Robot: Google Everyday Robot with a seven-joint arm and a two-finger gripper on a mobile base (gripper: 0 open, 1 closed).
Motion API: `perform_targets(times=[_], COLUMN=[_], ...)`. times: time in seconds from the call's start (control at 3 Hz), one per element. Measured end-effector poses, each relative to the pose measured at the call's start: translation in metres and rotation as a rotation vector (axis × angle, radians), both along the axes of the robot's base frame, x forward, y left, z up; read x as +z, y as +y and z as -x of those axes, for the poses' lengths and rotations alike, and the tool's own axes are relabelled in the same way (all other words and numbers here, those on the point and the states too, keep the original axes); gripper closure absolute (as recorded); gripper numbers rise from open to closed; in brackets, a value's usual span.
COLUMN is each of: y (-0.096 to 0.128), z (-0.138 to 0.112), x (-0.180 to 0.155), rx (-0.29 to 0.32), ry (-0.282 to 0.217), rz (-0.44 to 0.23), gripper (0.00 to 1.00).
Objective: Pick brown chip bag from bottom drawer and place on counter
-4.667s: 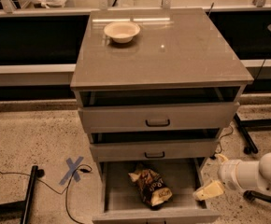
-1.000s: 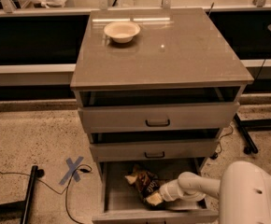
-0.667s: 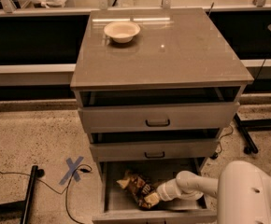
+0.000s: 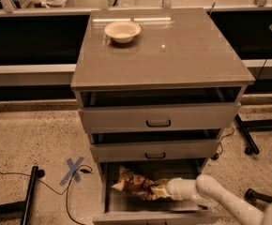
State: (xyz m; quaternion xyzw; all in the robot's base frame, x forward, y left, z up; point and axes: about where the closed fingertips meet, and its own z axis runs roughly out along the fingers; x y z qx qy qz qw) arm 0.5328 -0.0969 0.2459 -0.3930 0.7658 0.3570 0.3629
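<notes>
The brown chip bag (image 4: 132, 183) lies crinkled in the open bottom drawer (image 4: 111, 205), shifted toward its left side. My gripper (image 4: 158, 191) reaches into the drawer from the right on a white arm and is at the bag's right end, touching it. The counter (image 4: 173, 55) is the cabinet's glossy grey-brown top above the three drawers.
A cream bowl (image 4: 122, 31) sits at the counter's back left. The two upper drawers (image 4: 158, 117) stand slightly open above the bottom one. A blue tape cross (image 4: 73, 170), a cable and a black stand foot (image 4: 27, 196) lie on the floor at left.
My gripper entered the drawer from the right and reached the bag. The bag has shifted left and turned within the drawer.
</notes>
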Motion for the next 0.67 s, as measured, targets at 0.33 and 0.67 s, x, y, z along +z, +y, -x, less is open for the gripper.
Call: perform_targets(times=[0.33,0.67], y=[-0.04,-0.076], z=[0.02,0.043], x=[0.046,0.089], rx=[0.0,0.016], ry=[-0.131,-0.267], rz=[-0.125,-0.103], gripper=[1.0,1.0])
